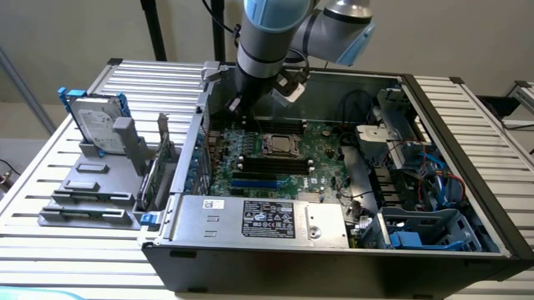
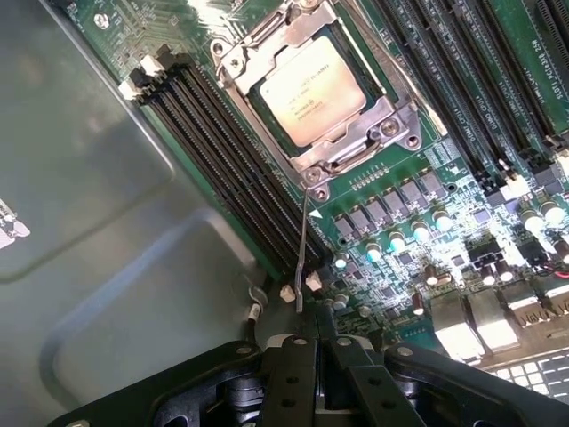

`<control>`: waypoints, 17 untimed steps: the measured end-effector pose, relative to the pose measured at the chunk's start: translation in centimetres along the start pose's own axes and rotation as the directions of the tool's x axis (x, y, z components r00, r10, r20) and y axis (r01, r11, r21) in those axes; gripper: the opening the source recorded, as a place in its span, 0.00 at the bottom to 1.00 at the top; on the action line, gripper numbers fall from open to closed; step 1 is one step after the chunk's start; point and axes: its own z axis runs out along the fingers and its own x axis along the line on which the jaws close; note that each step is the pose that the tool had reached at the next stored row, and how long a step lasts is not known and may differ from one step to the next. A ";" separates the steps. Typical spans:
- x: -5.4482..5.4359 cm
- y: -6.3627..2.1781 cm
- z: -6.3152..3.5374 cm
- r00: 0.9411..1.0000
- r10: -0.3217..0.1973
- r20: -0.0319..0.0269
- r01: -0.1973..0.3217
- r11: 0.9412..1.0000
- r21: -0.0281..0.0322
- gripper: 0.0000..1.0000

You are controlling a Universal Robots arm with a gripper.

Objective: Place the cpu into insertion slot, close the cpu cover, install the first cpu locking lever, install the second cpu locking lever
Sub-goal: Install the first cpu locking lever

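**Exterior view.** The computer case (image 1: 467,156) lies open on its side. The arm (image 1: 265,44) reaches down into it and ends just beyond the insertion slot (image 1: 279,145), close to the case wall.

**Wrist view.** The cpu (image 2: 311,89) sits in the insertion slot, with the cpu cover (image 2: 360,133) lowered over its edges. A thin locking lever (image 2: 304,249) runs from the corner of the slot to the gripper (image 2: 309,342). The gripper's fingers are closed together, with the lever's free end at their tips. I cannot tell whether the end is pinched or only pressed.

**Hazards, as judged from here.**
- The contact on the lever is small. A slip would probably let the sprung rod snap away from the slot.
- The memory slots (image 2: 222,151) lie just beside the slot, along the lever's path. A sideways drift could scrape them.
- The lever appears unlatched. If it misses its catch beside the slot, the cover would clamp the cpu unevenly.
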 end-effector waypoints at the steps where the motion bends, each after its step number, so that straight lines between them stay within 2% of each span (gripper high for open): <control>1: 0.0 0.00 0.01 1.000 0.005 -0.002 -0.005 1.000 -0.001 0.11; 6: 0.1 0.04 -0.01 1.000 0.028 -0.011 -0.028 1.000 -0.008 0.11; 17: 0.3 0.35 -0.07 0.999 0.031 -0.011 -0.031 0.999 -0.009 0.11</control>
